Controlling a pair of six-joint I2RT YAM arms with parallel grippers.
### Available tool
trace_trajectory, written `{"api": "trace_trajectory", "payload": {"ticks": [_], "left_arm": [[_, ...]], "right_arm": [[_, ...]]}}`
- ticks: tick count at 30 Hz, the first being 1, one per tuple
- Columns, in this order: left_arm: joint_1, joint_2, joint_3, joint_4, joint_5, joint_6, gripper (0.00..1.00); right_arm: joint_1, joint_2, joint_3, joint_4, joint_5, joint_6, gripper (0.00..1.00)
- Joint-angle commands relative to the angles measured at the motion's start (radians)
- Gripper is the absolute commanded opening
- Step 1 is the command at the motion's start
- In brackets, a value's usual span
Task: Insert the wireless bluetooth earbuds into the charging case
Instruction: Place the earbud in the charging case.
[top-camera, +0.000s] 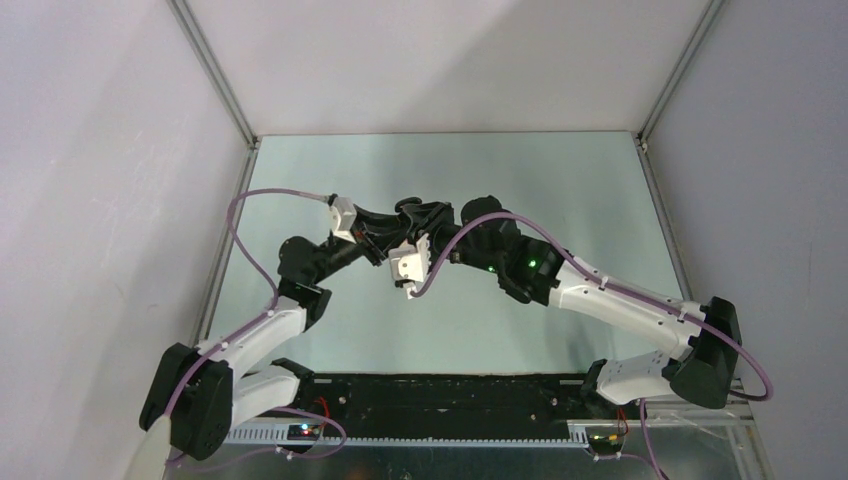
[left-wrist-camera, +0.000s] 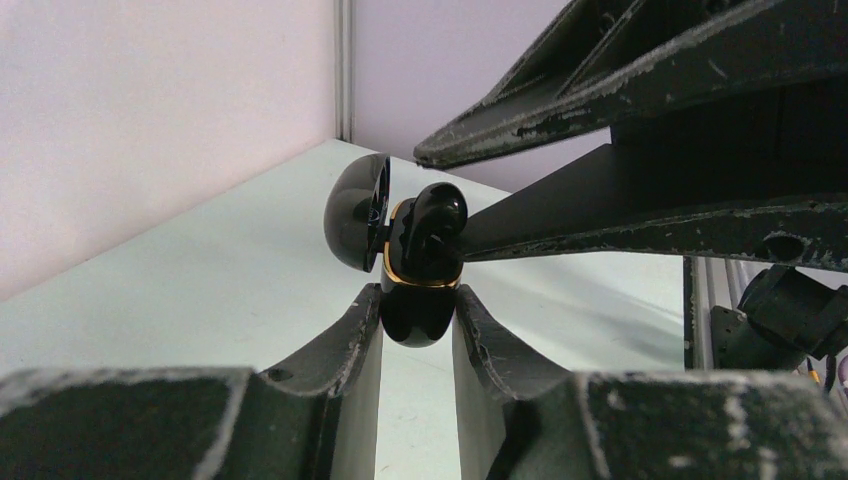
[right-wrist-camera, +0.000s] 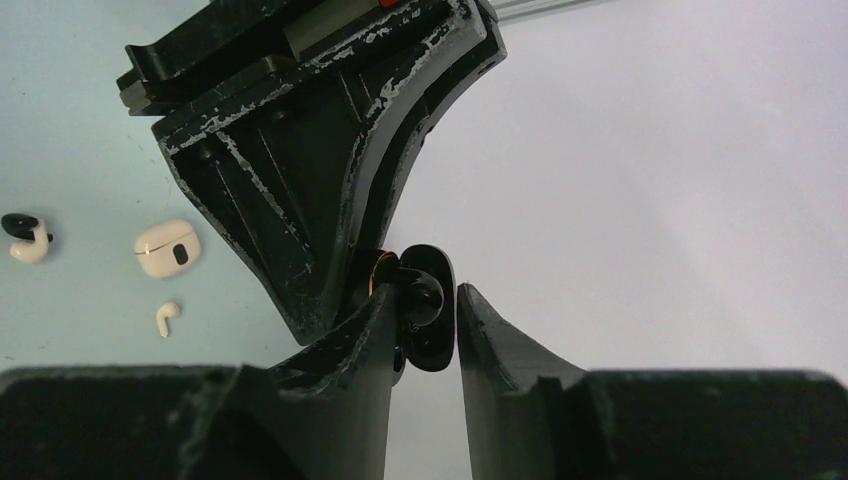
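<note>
My left gripper (left-wrist-camera: 418, 293) is shut on the lower half of a glossy black charging case (left-wrist-camera: 420, 318) with a gold rim, held above the table. Its lid (left-wrist-camera: 355, 212) stands open to the left. A black earbud (left-wrist-camera: 432, 218) sits upright in the case mouth. My right gripper (right-wrist-camera: 428, 295) reaches in from the right, and its fingers (left-wrist-camera: 600, 215) straddle that earbud (right-wrist-camera: 425, 297). The jaws stand slightly open. One finger touches the bud and a thin gap shows at the other. In the top view both grippers meet over mid-table and hide the case.
On the table beneath the grippers lie a cream case (right-wrist-camera: 166, 248) with a dark dot, a small pale bud (right-wrist-camera: 167, 317) and a pale bud with a dark tip (right-wrist-camera: 25, 240). Walls close in the table (top-camera: 560, 180) at the back and sides.
</note>
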Motion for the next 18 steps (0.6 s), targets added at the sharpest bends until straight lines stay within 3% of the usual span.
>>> {"api": "trace_trajectory", "payload": {"ticks": [1,5,11,18], "left_arm": [[-0.006,-0.004,-0.007,0.046,-0.025,0.041,0.0],[-0.007,-0.006,-0.013,0.046,-0.022,0.048,0.0],[-0.008,-0.002,-0.013,0.046,-0.015,0.056,0.0],[0.001,0.001,0.006,0.019,0.011,0.053,0.0]], "right_arm": [[-0.009,-0.019,0.043,-0.031,-0.032,0.026,0.35],[-0.013,-0.017,0.048,-0.026,-0.038,0.043,0.47],[-0.038,-0.032,0.131,-0.21,-0.117,0.113,0.56],[-0.097,-0.116,0.14,-0.295,-0.2,0.204,0.67]]}}
